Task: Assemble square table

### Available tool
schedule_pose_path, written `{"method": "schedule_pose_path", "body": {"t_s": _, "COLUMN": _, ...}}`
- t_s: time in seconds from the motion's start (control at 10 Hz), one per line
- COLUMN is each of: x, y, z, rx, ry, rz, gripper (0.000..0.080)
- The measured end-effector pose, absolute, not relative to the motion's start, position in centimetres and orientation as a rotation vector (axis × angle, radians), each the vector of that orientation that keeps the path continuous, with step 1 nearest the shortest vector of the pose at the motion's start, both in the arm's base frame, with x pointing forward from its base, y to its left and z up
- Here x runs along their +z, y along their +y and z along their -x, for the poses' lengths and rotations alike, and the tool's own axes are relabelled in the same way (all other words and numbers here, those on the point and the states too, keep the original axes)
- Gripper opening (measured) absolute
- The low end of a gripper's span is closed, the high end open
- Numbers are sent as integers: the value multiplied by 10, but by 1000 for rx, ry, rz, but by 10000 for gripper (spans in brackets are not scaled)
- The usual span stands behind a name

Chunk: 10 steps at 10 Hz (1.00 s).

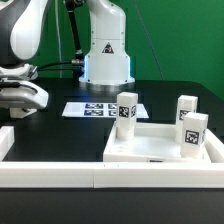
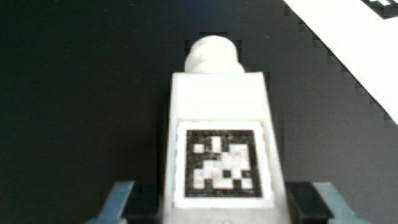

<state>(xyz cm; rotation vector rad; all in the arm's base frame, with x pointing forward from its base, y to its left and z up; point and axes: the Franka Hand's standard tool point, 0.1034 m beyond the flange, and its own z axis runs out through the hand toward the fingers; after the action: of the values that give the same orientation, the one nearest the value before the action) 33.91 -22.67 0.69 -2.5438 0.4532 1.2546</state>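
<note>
In the exterior view the square table top [image 1: 160, 152] lies flat on the black table [image 1: 60, 135], on the exterior view's right and near the camera, with its raised rim turned upward. Three white tagged legs stand on it: one leg [image 1: 126, 112] at its far left corner, one leg [image 1: 186, 109] at the far right, and one leg [image 1: 193, 134] nearer, at the right side, which seems to stand inside the rim. From this view I cannot tell if any of them is already fastened to the top or only stands there. The gripper [image 1: 22, 97] is far away from the top, at the exterior view's left edge, and its fingers are hard to see there. The wrist view gives more: a fourth leg [image 2: 219, 130], a white block with a tag and a rounded peg at its end, lies between the two fingertips [image 2: 118, 201], and the jaws stand close against its two sides, so I judge that they are closed on this leg. The marker board [image 1: 97, 108] lies farther back, in front of the robot base [image 1: 106, 55]. By my judgement the work is in a late stage: this leg must still be carried to the top and joined.
</note>
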Motion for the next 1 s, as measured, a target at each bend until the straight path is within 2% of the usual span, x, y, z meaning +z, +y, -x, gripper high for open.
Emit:
{"method": "schedule_pose_path", "body": {"t_s": 0.2, "x": 9, "y": -226, "z": -341, "rx": 1255, "ry": 449, "rz": 2545, "gripper": 288}}
{"method": "schedule_pose_path", "body": {"t_s": 0.5, "x": 64, "y": -208, "z": -381, "rx": 1191, "ry": 381, "rz": 2566, "gripper": 288}}
{"method": "schedule_pose_path", "body": {"t_s": 0.6, "x": 74, "y": -202, "z": -384, "rx": 1180, "ry": 365, "rz": 2574, "gripper": 288}}
{"method": "schedule_pose_path", "body": {"t_s": 0.8, "x": 66, "y": -204, "z": -387, "rx": 1058, "ry": 375, "rz": 2648, "gripper": 288}}
{"method": "schedule_pose_path", "body": {"t_s": 1.0, "x": 69, "y": -202, "z": -395, "rx": 903, "ry": 398, "rz": 2730, "gripper": 289}}
